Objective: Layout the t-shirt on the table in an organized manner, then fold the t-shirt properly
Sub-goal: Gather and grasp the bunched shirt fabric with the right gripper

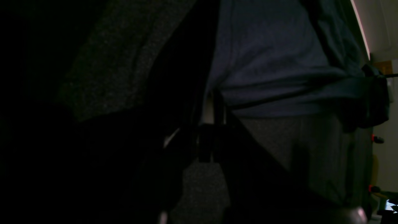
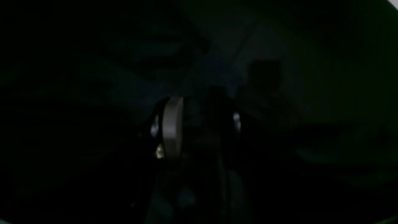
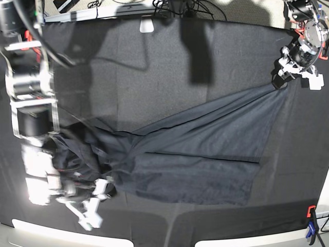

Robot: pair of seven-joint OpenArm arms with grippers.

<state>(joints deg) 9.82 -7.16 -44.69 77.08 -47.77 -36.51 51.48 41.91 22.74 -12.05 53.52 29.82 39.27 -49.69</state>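
- The t-shirt was seen lying on the table, spread only in part: a broad panel ran from a bunched heap at the lower left of the base view up to a stretched corner at the upper right.
- The left gripper was placed at that upper right corner. Its jaws were together and clamped on a pinch of the t-shirt; in the left wrist view the cloth was drawn taut away from the jaws.
- The right gripper was found at the lower left, right beside the bunched heap. Its jaws were seen standing partly apart in the right wrist view, which was very dark. Whether any cloth lay between them could not be told.
- Key relation: the long axis of the t-shirt ran diagonally between the 2 grippers, lower left to upper right. The crumpled part lay just up and to the right of the right gripper, so the right arm was judged much the nearer to it; the left arm was well apart from it.
- Judgement: the layout step was in hand and folding not yet begun. The coming move was judged to turn on the crumpled end being gripped and drawn away from the held corner.
- No brand, label or writing could be read in any view. A small pale tag at the far table edge was too small to be made out.
- Red and blue clamps were noted at the lower right corner.
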